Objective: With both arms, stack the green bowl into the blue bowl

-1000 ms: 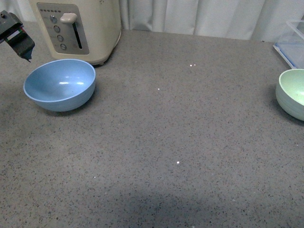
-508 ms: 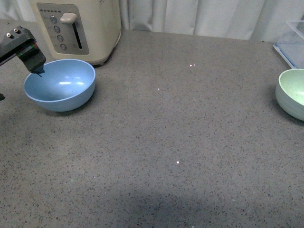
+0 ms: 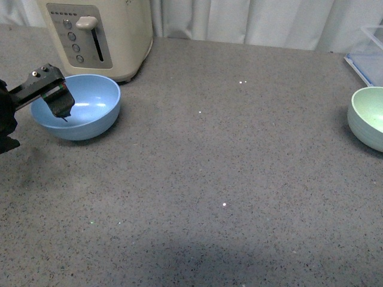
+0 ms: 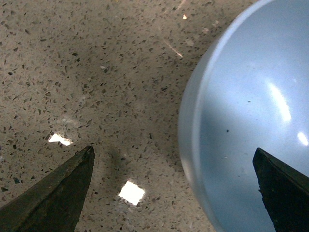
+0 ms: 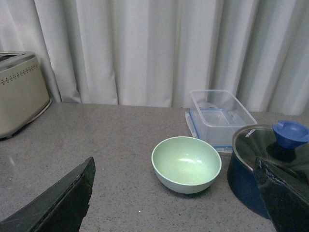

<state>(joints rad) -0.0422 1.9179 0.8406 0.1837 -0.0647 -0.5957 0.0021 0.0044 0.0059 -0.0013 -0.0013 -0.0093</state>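
green bowl (image 3: 367,119): cut by right edge | toaster (image 3: 124,40): top cropped

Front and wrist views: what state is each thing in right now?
blue bowl: upright, empty
green bowl: upright, empty, untouched
left claw: open, straddling the blue bowl's rim
right claw: open, holding nothing
toaster: lever up
pot: lid on
clear container: open, empty
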